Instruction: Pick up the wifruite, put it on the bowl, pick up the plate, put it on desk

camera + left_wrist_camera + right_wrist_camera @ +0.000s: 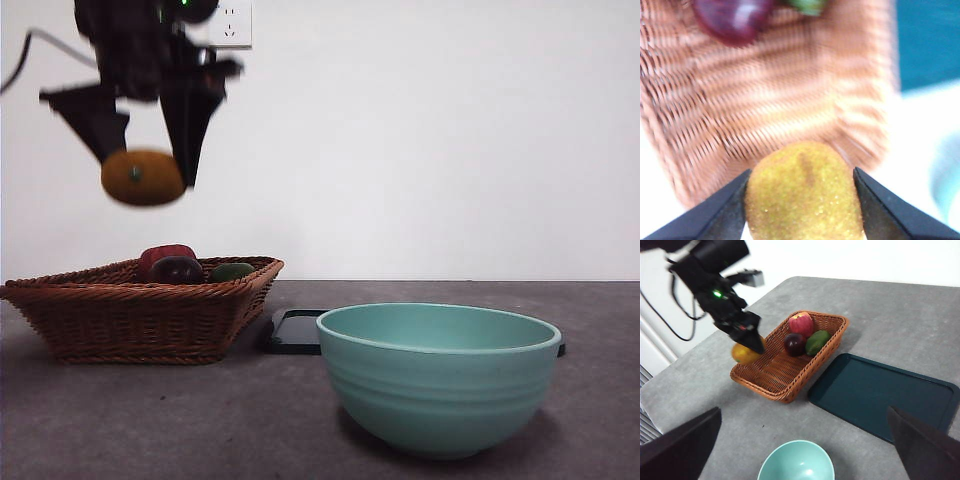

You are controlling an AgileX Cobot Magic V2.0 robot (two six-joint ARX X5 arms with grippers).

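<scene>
desk (150,420) bears one bowl (438,378); left claw (150,150) grips one wifruite (142,178), right claw (805,460) wide

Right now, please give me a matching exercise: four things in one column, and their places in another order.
1. wifruite
2. green fruit
3. bowl
4. dark tray

a. in the wicker basket
b. flat on the desk, beside the basket
c. gripped in the left pincer, in the air
d. on the desk, nothing inside

Pairs: 1-c, 2-a, 3-d, 4-b

Black arm w/ green LED, trailing black cable; tool (150,135) w/ tapered black jaws
</scene>
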